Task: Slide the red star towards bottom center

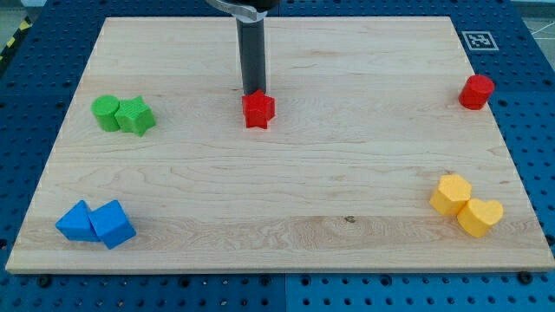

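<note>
The red star point(258, 110) lies on the wooden board point(277, 191), a little left of centre in the upper half. My tip point(253, 93) stands just above the star, at its top edge, touching or almost touching it. The dark rod rises straight up from there to the view's top.
A red cylinder point(476, 91) sits at the right edge. A green cylinder point(107, 113) and a green star point(135, 116) touch at the left. Two blue blocks point(96, 224) sit at bottom left. A yellow hexagon point(452, 193) and a yellow heart point(480, 217) sit at bottom right.
</note>
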### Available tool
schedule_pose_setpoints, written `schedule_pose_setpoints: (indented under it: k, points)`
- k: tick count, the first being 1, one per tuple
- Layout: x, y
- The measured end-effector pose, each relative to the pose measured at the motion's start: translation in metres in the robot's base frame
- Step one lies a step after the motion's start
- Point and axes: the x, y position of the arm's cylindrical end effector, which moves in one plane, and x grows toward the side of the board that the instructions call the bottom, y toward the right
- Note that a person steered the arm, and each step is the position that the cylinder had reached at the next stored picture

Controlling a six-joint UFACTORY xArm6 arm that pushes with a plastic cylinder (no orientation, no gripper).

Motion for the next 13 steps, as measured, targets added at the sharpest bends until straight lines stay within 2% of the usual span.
schedule_pose_setpoints:
  k: [6,7,9,10,12,13]
  points:
    - [0.173,0.0]
    - [0.172,0.0]
    - [0.039,-0.004]
    - [0.02,-0.004]
    - [0.045,0.037]
    - [0.045,0.037]
